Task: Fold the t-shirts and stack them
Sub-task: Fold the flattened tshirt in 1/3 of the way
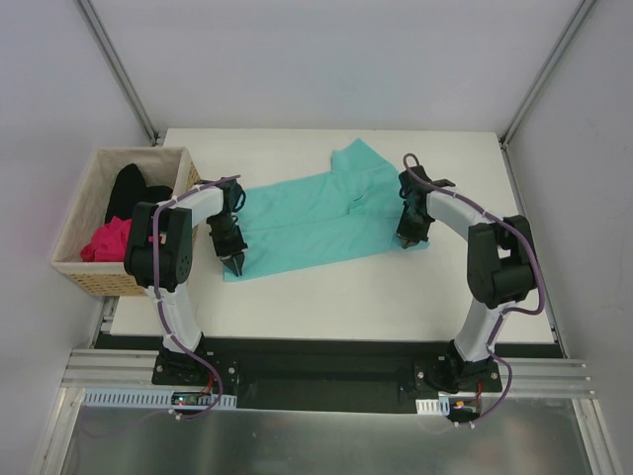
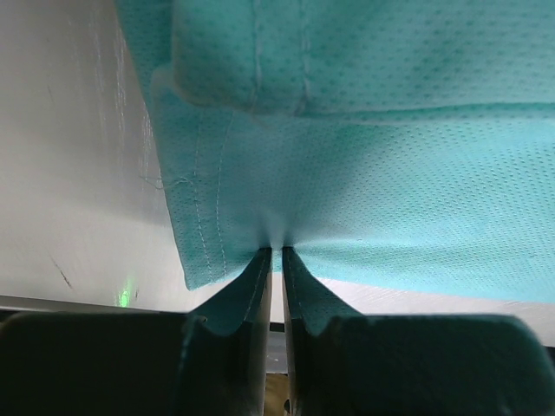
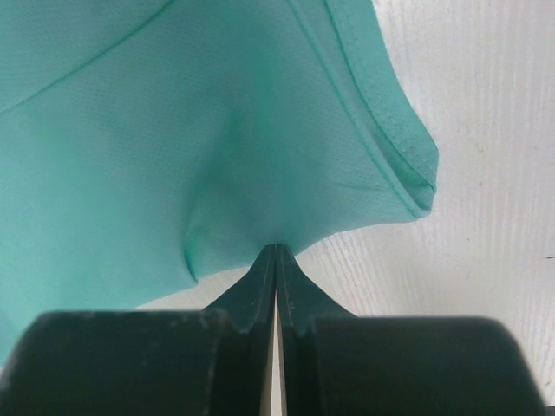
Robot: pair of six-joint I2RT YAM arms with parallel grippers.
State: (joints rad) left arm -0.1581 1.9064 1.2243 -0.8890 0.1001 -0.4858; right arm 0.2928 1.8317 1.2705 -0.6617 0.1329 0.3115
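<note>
A teal t-shirt [image 1: 315, 216] lies on the white table, folded lengthwise, one sleeve pointing to the back. My left gripper [image 1: 234, 259] is shut on its near left edge; in the left wrist view the teal cloth [image 2: 364, 173] puckers at the closed gripper tips [image 2: 277, 250]. My right gripper [image 1: 409, 241] is shut on its near right edge; in the right wrist view the cloth [image 3: 173, 147] bunches at the closed tips [image 3: 276, 248]. A magenta pink t-shirt [image 1: 105, 240] and a black t-shirt [image 1: 132, 190] lie in the basket.
A woven wicker basket [image 1: 74, 264] stands at the table's left edge, beside the left arm. The white table [image 1: 346, 297] runs between the two arms. Grey walls and metal frame posts enclose the back and sides.
</note>
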